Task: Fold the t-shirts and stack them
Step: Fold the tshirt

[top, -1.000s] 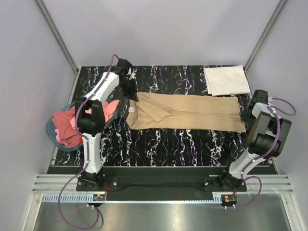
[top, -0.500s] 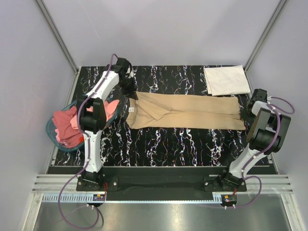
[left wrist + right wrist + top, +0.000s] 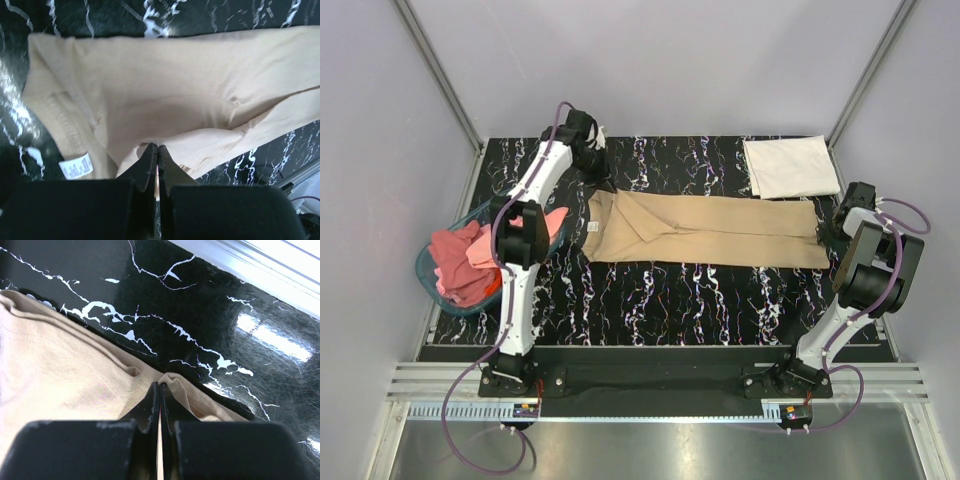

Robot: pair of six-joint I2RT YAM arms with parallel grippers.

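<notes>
Black marbled counter (image 3: 670, 290), carrying everything. Across its middle, tan trousers (image 3: 720, 232), laid out in a long narrow strip, waist end to left, hem end to right, lying fairly flat. In far right corner, white tee (image 3: 790, 167), folded already, just beside the tan hem end. At left edge, blue basket (image 3: 423, 268) with pink tees (image 3: 450, 255) heaped inside, not yet folded.

Left claw (image 3: 156, 148): fully closed, pinching a fold of tan cloth near the waist end, not far from small white label (image 3: 76, 166). Right claw (image 3: 159, 385): fully closed too, pinching the hem edge, small puckers on both sides of the tips.

Seems soft, light, limp cotton. Probably sags and wrinkles if lifted by one point, and slides easily on the glossy counter. Better to take hold at both ends together, on hem or seam, doubled cloth there, and to keep it a bit taut. Likely needs one or two cross folds, then stacking on the white tee.
</notes>
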